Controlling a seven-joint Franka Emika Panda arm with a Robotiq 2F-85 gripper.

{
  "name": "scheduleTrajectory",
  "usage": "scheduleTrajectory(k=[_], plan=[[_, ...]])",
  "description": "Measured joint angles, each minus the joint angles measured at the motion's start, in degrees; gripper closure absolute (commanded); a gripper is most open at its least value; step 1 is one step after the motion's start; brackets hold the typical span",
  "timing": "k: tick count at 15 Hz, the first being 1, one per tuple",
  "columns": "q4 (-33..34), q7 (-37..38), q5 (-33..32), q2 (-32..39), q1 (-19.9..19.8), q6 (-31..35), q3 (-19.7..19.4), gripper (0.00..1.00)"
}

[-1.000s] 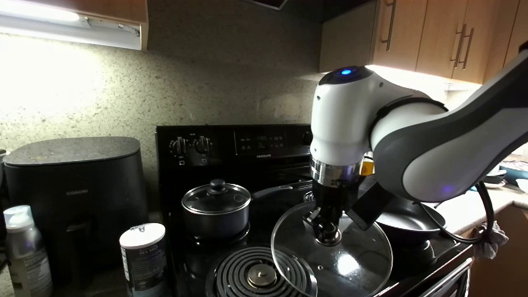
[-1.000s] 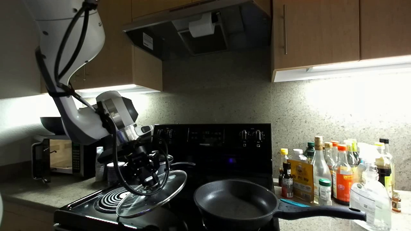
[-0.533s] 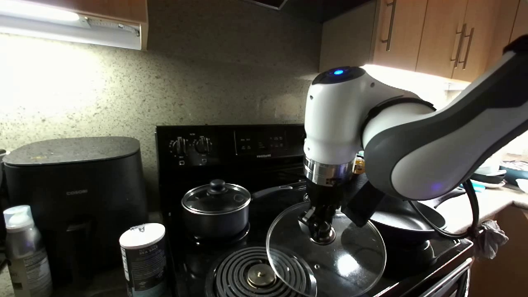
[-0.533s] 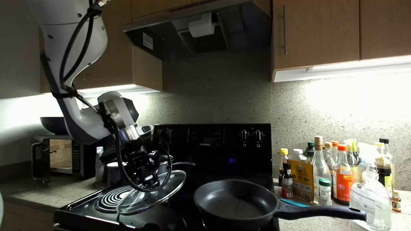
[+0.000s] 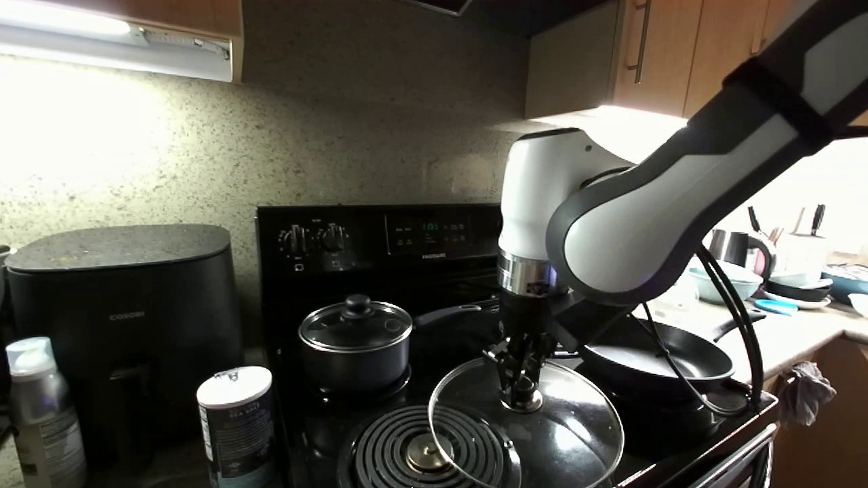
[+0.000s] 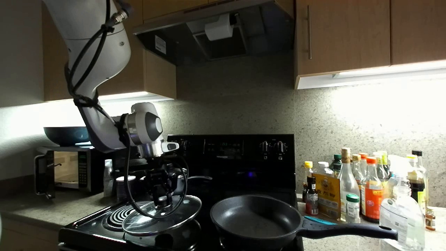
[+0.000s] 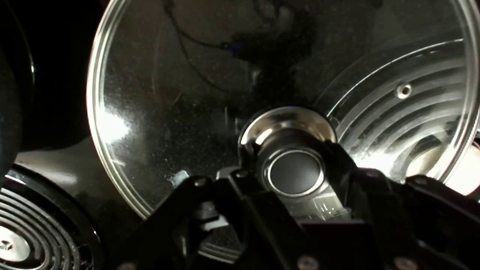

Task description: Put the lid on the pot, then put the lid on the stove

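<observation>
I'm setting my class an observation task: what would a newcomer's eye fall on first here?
Probably the gripper, holding a glass lid by its knob over the stove. Next, the frying pan on the stove, then the bottles crowding the counter beside it.

Wrist view close above lid (image 7: pixel 287 116)

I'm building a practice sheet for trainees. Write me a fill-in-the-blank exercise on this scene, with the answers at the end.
The tool holds the large glass lid by its ____.
Of the saucepan and the frying pan, the covered one is the ____.
In an exterior view, the frying pan's handle points toward the picture's ____ edge.
The rounded black appliance near the white-topped canister bears the name ____.

Missing words: knob; saucepan; right; COSORI.
</observation>
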Motion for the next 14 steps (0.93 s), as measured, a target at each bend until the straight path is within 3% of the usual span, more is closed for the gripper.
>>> scheduleTrajectory(k=[1,2,5,6,14], plan=[[0.23,-0.34,1.44,0.56,-0.27,0.95,-0.58,0.75],[0.26,-0.35,2.4,0.97,-0.5,2.16,-1.22,0.5],[0.23,-0.35,3.68,1.58,-1.17,4.41,-2.64,0.5],[0.23,-0.35,3.74,1.6,-1.24,4.51,-2.76,0.75],[0.28,1.14,4.04,1.87,-1.19,4.49,-4.77,0.75]])
